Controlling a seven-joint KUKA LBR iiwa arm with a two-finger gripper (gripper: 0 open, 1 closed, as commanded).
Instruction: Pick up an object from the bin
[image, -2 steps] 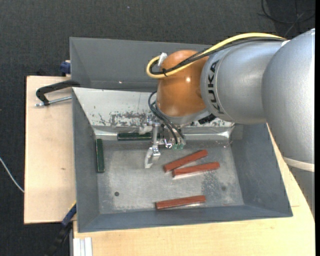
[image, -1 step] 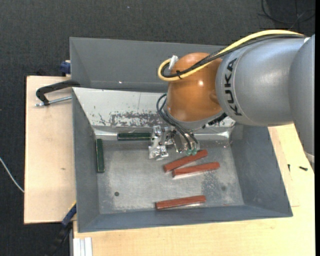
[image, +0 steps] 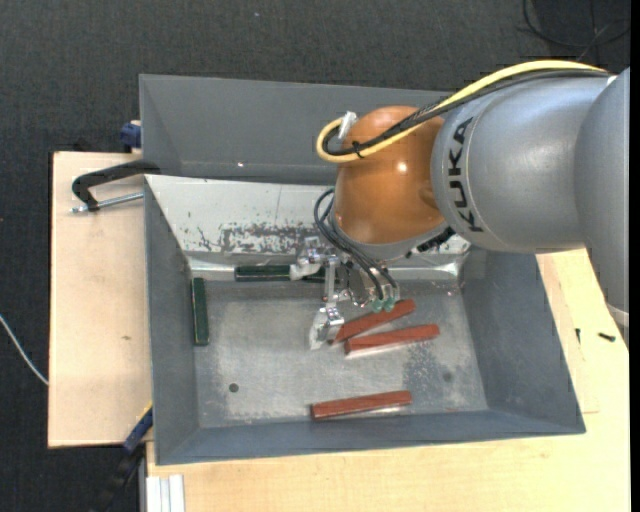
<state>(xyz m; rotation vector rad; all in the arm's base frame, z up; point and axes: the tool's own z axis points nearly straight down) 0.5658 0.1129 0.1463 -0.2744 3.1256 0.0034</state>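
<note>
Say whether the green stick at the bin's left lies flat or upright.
Flat: the green stick lies full length on the bin floor.

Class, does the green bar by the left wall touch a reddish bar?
No; the green bar lies alone, far from the reddish bars.

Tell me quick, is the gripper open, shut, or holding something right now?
Gripper: cannot be told; it is low at the left end of a flat red-brown stick in the middle of the grey metal bin.
</note>
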